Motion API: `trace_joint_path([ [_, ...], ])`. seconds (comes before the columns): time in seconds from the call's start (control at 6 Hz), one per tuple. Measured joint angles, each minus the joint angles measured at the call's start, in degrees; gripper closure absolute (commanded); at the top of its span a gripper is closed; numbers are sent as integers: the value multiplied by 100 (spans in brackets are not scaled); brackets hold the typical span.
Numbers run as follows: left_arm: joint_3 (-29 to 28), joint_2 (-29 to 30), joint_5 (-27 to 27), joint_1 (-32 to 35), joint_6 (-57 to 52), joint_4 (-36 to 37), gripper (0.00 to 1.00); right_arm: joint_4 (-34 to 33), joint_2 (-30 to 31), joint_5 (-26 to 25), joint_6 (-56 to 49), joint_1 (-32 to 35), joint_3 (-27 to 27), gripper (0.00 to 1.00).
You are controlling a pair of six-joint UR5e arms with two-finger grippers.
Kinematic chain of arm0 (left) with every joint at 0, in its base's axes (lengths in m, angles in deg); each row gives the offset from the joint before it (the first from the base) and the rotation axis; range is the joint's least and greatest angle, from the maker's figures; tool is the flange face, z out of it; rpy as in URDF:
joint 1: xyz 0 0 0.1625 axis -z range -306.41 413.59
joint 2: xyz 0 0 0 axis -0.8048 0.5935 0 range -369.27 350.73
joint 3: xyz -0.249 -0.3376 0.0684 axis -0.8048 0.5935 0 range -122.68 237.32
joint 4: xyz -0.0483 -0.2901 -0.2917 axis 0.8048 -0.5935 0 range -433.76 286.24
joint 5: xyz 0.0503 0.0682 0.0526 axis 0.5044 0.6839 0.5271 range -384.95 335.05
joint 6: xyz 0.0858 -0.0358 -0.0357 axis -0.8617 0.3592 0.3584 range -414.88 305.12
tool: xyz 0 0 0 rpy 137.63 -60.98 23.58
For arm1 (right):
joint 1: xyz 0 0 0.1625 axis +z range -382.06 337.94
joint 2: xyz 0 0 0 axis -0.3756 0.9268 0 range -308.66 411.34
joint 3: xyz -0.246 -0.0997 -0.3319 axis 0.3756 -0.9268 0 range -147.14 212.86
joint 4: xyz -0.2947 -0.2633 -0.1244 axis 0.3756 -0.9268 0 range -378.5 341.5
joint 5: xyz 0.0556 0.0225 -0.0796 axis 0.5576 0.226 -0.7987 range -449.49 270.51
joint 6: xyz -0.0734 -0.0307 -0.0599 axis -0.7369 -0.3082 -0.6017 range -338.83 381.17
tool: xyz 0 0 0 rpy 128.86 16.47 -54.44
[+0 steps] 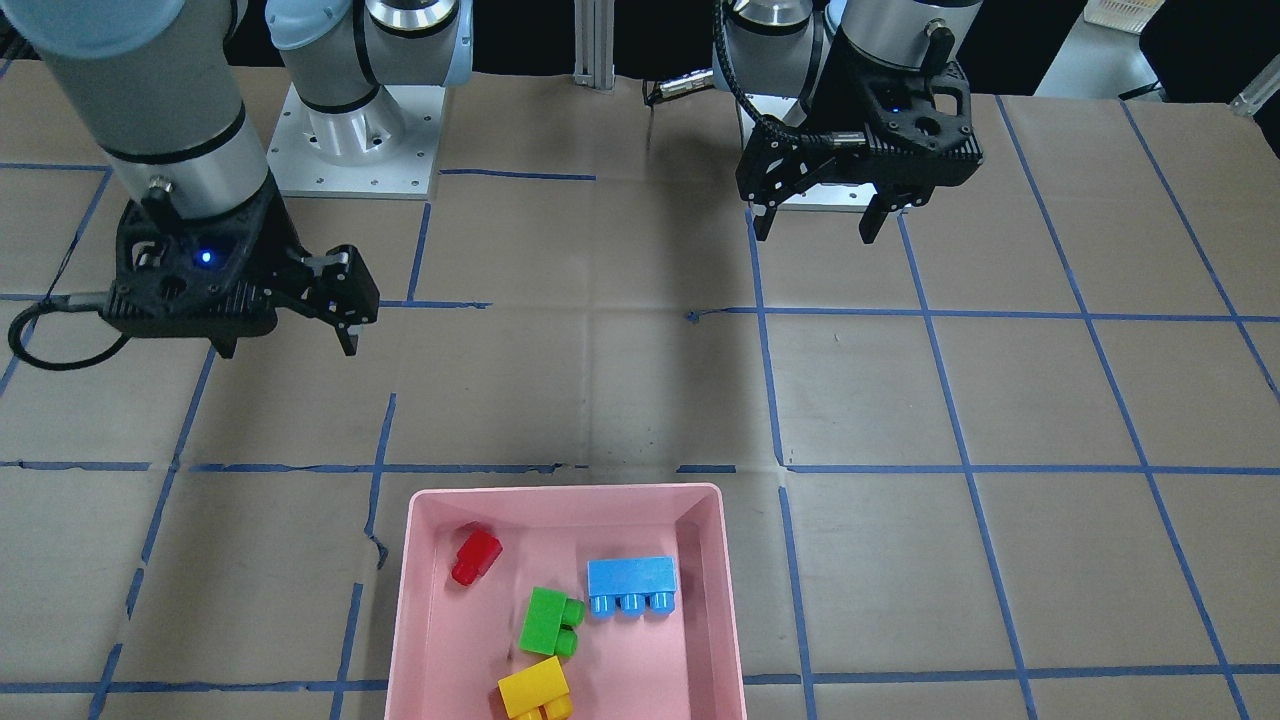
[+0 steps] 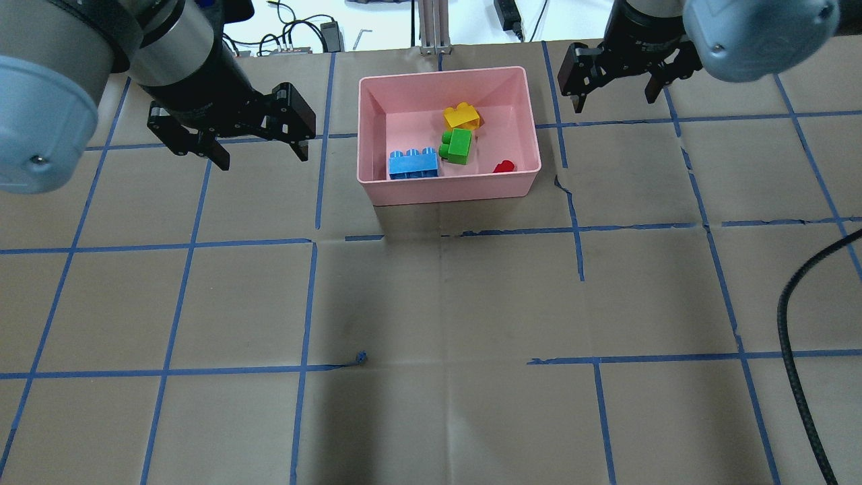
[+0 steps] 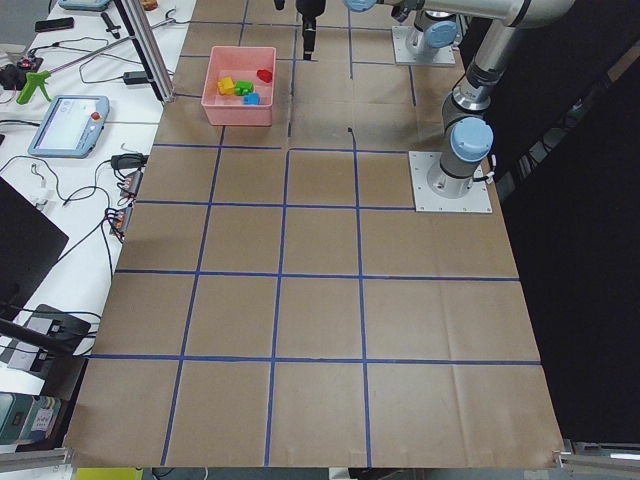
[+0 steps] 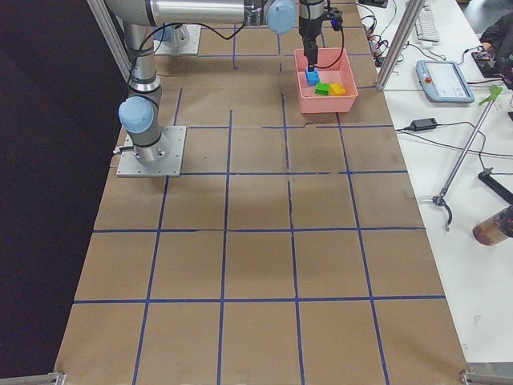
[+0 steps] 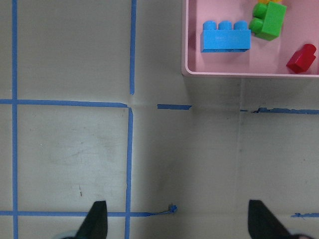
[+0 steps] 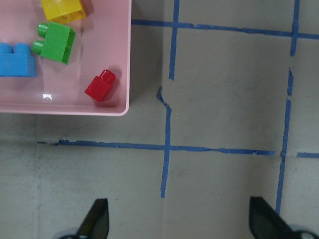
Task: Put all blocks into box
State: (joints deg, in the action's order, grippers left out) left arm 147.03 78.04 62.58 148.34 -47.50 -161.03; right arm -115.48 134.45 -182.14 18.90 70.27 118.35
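Observation:
The pink box (image 2: 448, 188) stands at the table's far middle and holds all the blocks. The yellow block (image 2: 462, 117), green block (image 2: 458, 145), light blue block (image 2: 412, 164) and red block (image 2: 504, 167) lie on its floor. They also show in the front view: red (image 1: 476, 556), green (image 1: 545, 620), blue (image 1: 630, 580), yellow (image 1: 532, 688). My left gripper (image 2: 261, 155) hovers open and empty to the left of the box. My right gripper (image 2: 616, 104) hovers open and empty to its right. Both are above the table, apart from the box.
Brown paper with a blue tape grid covers the table. A black cable (image 2: 801, 350) runs along the right side. The arm bases (image 1: 350, 130) stand at the robot's edge. Benches with devices flank the table's far side (image 3: 70, 120).

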Motion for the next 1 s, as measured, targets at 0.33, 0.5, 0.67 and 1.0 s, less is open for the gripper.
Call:
trace_joint_path([
  [0.33,16,-2,22,21,-1,-52,0,412,254,2,-85,-19,124,0],
  [0.5,12,54,37,19,0,-59,0,668,258,29,-129,-72,40,0],
  [0.67,20,91,45,13,0,-53,0,822,256,89,-202,-141,-25,0],
  [1.0,28,177,93,2,0,-27,0,894,261,163,-260,-172,-51,0],
])
